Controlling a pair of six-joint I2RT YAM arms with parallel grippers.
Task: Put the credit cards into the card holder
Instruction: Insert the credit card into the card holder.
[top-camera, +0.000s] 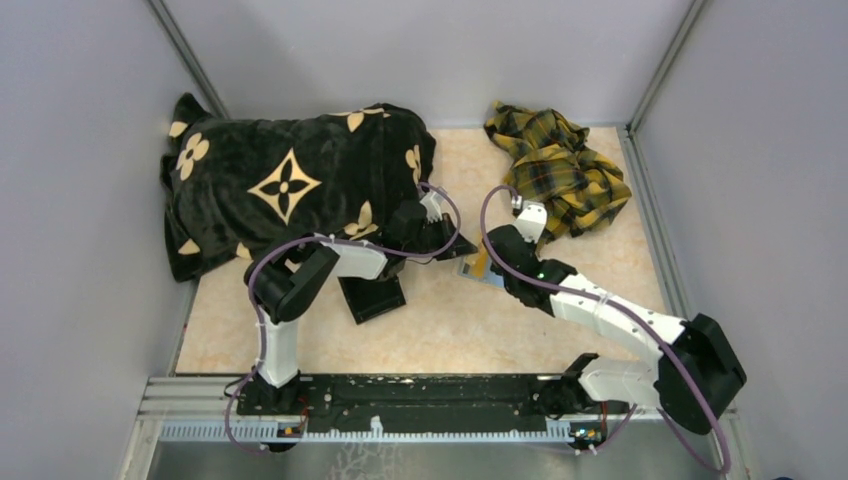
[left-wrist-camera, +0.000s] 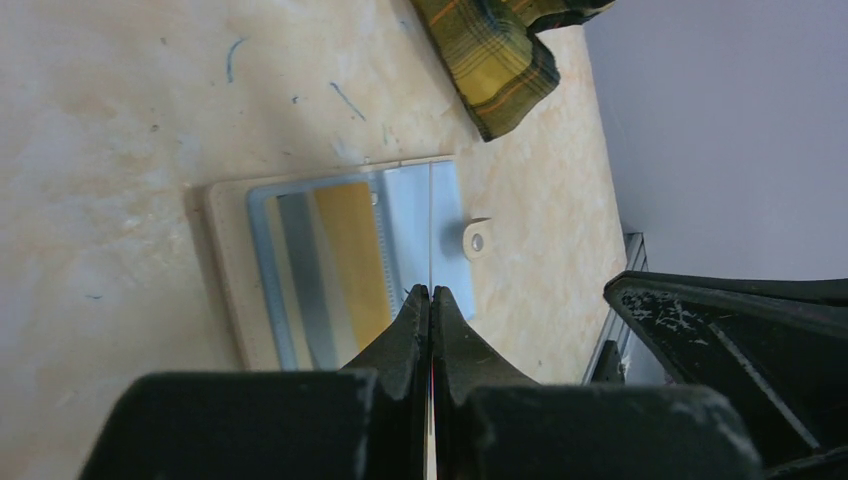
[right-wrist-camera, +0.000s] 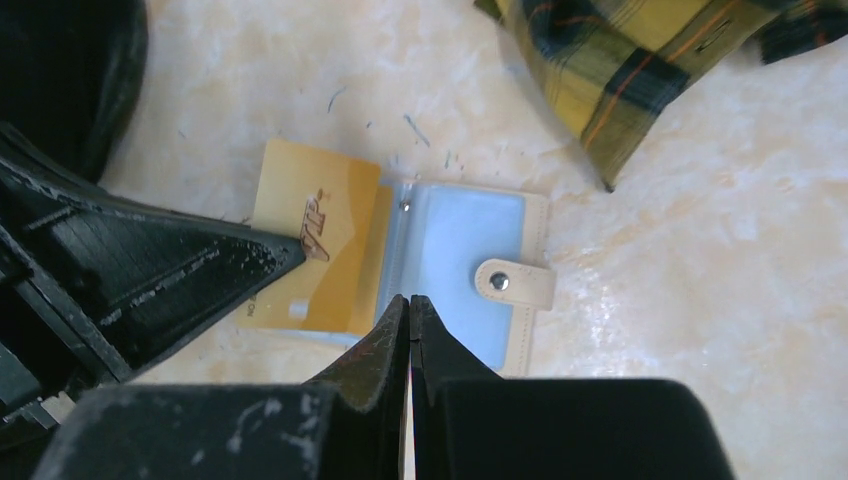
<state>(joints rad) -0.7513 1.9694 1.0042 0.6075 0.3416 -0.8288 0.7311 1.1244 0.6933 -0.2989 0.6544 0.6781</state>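
Right gripper (right-wrist-camera: 409, 298) and left gripper (left-wrist-camera: 431, 290) sit pinched closed. We judge the gold credit card (right-wrist-camera: 315, 240) to be held by the left gripper above the open card holder (right-wrist-camera: 455, 250).

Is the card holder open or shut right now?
Open. The card holder lies spread flat on the table, clear sleeves facing up, its snap tab sticking out unfastened, and a gold card held above it by the left gripper.
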